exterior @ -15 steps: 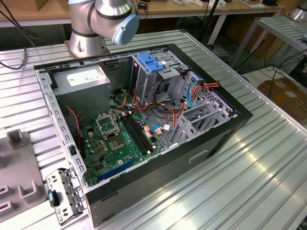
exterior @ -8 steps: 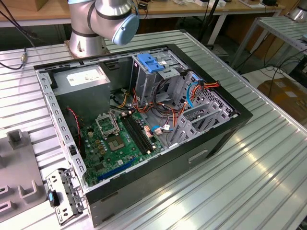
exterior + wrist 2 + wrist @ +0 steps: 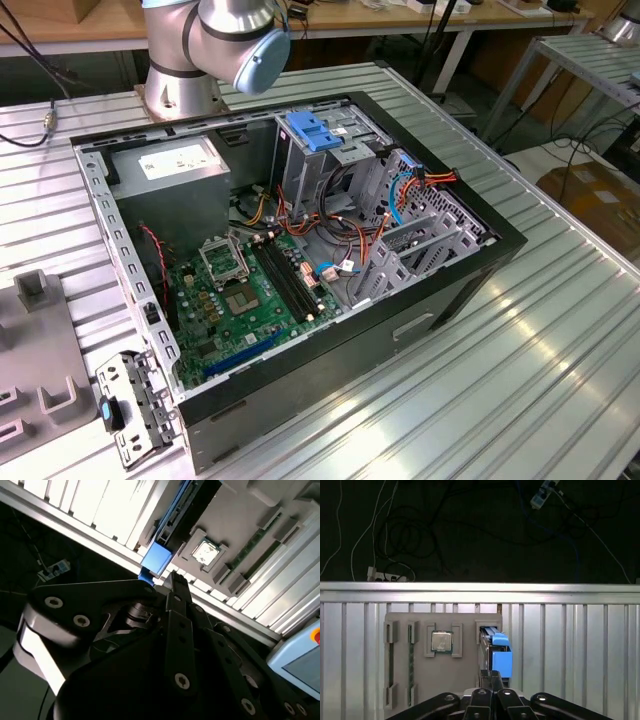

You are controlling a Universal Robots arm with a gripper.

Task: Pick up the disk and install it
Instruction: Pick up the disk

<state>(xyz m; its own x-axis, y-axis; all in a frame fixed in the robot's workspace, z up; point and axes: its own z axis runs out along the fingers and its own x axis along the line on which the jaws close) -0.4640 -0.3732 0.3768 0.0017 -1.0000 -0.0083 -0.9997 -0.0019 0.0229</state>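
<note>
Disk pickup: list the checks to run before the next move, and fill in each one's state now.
1. Disk standing in its grey tray slot: ok.
2. Gripper lined up with the disk in the first wrist view: ok.
3. Fingers open for a grasp: not ok, closed together.
4. Gripper touching the disk: cannot tell.
5. Drive cage in the computer case free of cables: cannot tell.

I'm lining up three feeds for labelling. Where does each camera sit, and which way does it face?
Exterior view: off the arm, raised, looking down into the open computer case on the ribbed table; an arm joint shows.
First wrist view: behind the gripper, looking past it at the grey tray holding the disk and a chip.
Second wrist view: close against the gripper's black links, slanting across that tray.
Both wrist views share gripper, tray, disk, chip.
</note>
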